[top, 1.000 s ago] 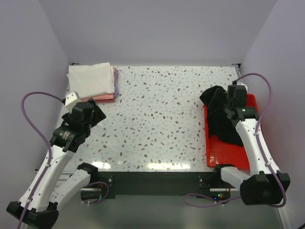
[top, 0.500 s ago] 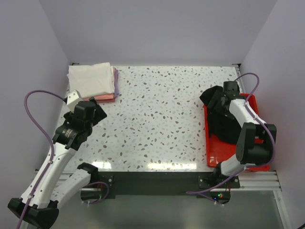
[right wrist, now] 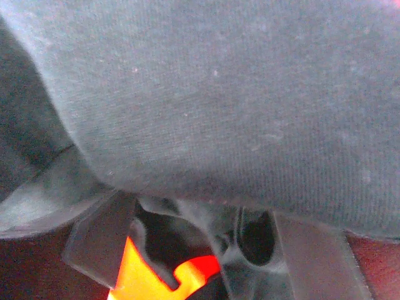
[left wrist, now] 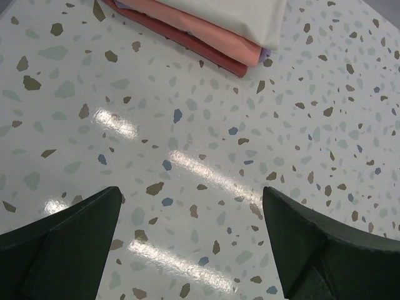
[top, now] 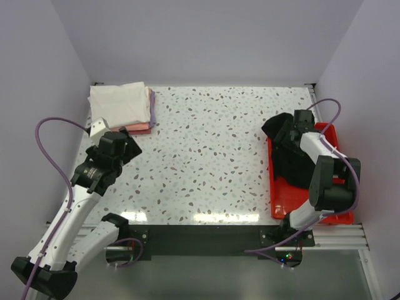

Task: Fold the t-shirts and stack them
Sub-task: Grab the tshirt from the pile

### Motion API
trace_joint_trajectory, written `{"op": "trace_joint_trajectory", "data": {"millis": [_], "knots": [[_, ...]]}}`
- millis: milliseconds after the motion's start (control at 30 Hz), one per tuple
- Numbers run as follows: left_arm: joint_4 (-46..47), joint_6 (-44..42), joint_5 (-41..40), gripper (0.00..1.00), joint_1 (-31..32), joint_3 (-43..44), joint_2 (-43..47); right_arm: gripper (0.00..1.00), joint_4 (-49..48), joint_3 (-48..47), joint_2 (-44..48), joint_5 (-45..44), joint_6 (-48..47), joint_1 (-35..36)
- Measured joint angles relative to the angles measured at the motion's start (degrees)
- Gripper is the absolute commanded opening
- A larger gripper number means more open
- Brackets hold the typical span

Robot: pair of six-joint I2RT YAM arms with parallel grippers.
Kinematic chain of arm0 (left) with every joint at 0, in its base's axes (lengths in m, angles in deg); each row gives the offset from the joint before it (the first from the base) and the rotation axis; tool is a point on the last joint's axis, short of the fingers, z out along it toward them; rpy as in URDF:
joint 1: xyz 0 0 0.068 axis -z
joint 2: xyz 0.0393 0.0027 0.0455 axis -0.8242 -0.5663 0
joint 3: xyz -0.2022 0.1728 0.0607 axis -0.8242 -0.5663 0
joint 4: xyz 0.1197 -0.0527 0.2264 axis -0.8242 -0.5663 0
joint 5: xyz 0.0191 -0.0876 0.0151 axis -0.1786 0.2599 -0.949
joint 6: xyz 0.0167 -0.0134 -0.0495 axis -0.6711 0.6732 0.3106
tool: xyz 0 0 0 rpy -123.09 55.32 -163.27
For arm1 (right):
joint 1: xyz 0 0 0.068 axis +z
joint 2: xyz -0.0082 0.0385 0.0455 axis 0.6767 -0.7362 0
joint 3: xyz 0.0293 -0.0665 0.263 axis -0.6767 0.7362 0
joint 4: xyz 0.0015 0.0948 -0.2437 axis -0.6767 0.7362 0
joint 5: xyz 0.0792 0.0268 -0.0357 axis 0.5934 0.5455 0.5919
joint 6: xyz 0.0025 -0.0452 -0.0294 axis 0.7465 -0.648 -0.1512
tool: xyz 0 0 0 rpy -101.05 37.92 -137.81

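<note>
A crumpled black t-shirt lies in the red tray at the right, spilling over its far-left corner. My right gripper is pressed down into it. In the right wrist view the black cloth fills the frame, and the gripper has its jaws apart with cloth bunched between them. A folded stack, white on top of pink and lavender, sits at the far left corner; its edge also shows in the left wrist view. My left gripper is open and empty just in front of it, over bare table.
The speckled tabletop lies between the stack and the tray. Lavender walls close in the back and both sides. A glimpse of the red tray shows under the cloth.
The right arm has folded down, pushing its gripper into the black shirt at the tray's far end. The left gripper has edged slightly right, toward the folded stack.
</note>
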State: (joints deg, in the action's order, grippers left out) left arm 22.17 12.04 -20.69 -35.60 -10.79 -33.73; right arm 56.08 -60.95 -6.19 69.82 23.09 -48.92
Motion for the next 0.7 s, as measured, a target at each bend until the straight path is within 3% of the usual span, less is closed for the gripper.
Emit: {"op": "trace_joint_trajectory", "data": {"millis": [67, 100, 133, 233, 400, 700], "knots": [[0.02, 0.00, 0.26, 1.00, 0.00, -0.09, 0.02, 0.68, -0.66, 0.24, -0.63, 0.42, 0.00, -0.42], [0.04, 0.00, 0.37, 1.00, 0.00, -0.20, 0.07, 0.45, -0.94, 0.31, -1.03, 0.76, 0.07, -0.57], [0.15, 0.00, 0.39, 1.00, 0.00, -0.35, 0.13, 0.32, -1.29, 0.39, -1.27, 1.14, 0.20, -0.72], [0.09, 0.02, 0.76, 1.00, 0.00, -0.96, 0.83, 0.00, -1.79, 1.29, -1.42, 1.53, 0.52, -0.90], [0.07, 0.02, 1.05, 1.00, 0.00, -0.96, 2.47, 0.00, -0.35, 2.14, 2.40, 0.98, 0.72, -0.98], [0.09, 0.07, 2.05, 1.00, 0.00, -0.96, 3.91, 0.00, 6.56, -4.26, 22.18, 3.98, -0.90, -0.98]]}}
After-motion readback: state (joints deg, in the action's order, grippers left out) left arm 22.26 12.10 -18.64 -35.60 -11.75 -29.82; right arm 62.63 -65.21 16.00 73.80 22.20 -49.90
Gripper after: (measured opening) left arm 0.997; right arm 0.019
